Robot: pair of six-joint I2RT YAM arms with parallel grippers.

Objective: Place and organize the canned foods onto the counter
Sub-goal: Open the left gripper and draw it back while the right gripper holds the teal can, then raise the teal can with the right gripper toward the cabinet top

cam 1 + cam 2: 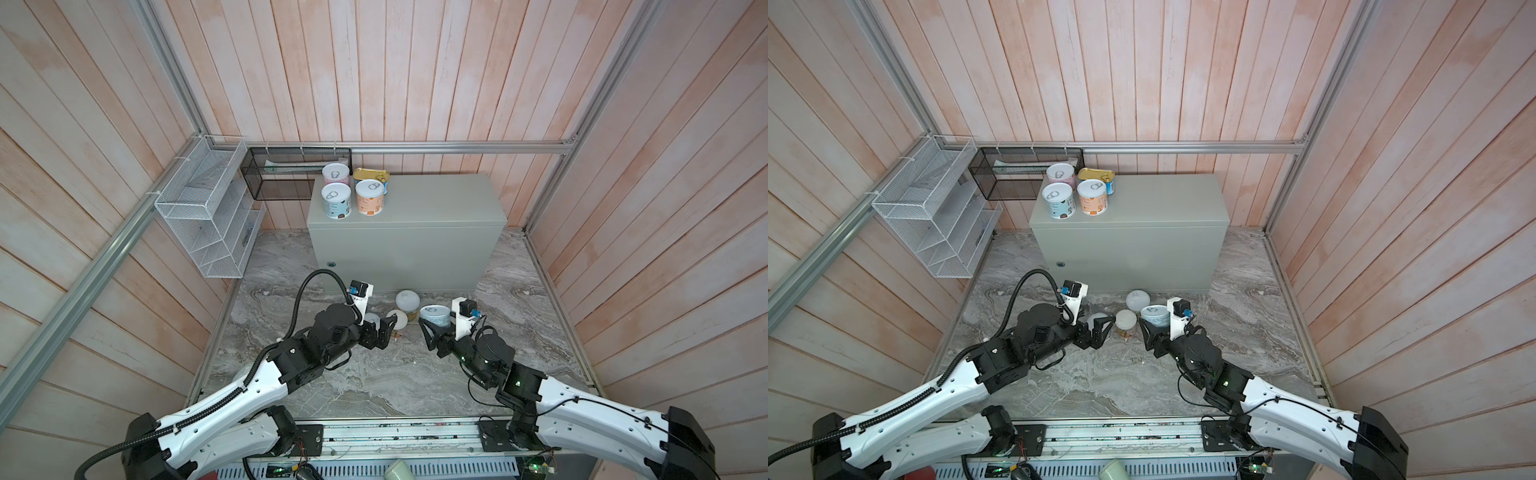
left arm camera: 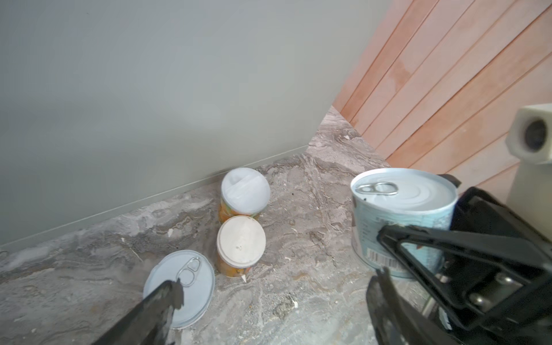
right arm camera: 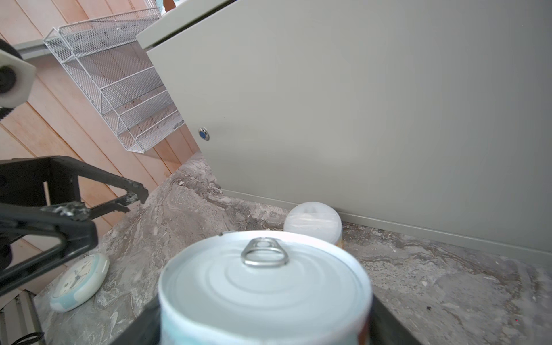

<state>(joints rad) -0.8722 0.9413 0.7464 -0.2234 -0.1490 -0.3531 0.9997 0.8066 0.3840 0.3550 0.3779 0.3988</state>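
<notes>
The counter carries three pastel cans and a flat gold tin at its left end. Above the marble in front, my right gripper is shut on a pale blue pull-tab can, holding it upright in the air. Two white-lidded orange cans stand between the arms. My left gripper hangs open, one finger over a low pale pull-tab can; in both top views that can is mostly hidden under the gripper.
A white wire rack and a black mesh rack hang on the left and back walls beside the counter. Wooden walls and an aluminium frame enclose the marble floor. The counter's right half is bare.
</notes>
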